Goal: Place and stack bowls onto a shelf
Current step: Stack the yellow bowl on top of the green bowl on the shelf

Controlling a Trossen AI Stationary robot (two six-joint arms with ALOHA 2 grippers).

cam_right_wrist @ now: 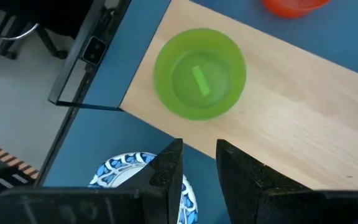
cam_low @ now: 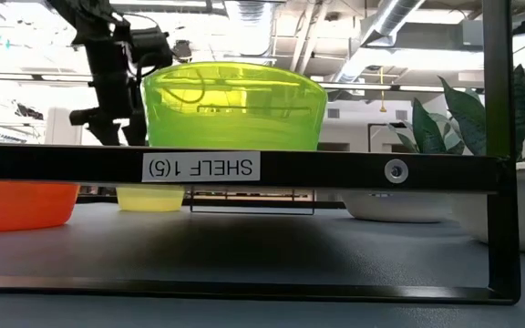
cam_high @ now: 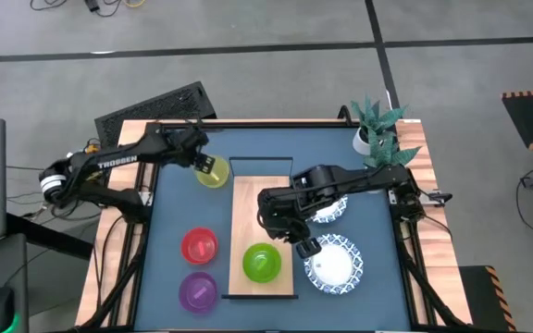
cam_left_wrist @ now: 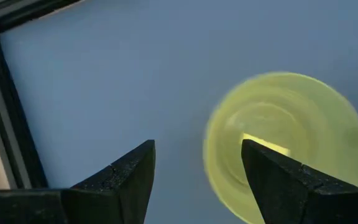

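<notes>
The long light-wood shelf board with its thin black metal frame [cam_high: 265, 236] lies below the right gripper [cam_right_wrist: 199, 163], whose jaws stand a narrow gap apart and pinch nothing. Past those jaws, alone on the board near its end rail, sits the small translucent green plastic bowl [cam_right_wrist: 200, 73]. Just beside the jaws, off the board's edge, a wide shallow white dish with a blue patterned rim [cam_right_wrist: 138, 176] rests on the dark blue tabletop [cam_high: 378, 199]; the high view shows a second such dish [cam_high: 329, 209] partly under the right arm. If this gripper goes for a dish, I judge that the low, sloping rim could slip from so narrow a bite, and the arm could sweep into the green bowl and push it toward the end rail.

The left gripper [cam_left_wrist: 197, 171] hovers above the table with jaws spread wide and empty. The small translucent yellow plastic bowl [cam_left_wrist: 284, 146] lies mostly outside the gap, one fingertip [cam_left_wrist: 260, 158] showing over its rim. Descending as it stands, that finger could land on the rim, tipping or skidding the light bowl rather than straddling its wall.

The small translucent red bowl [cam_high: 199, 246] and purple bowl [cam_high: 198, 290] wait on the table, well apart from both jaws.
</notes>
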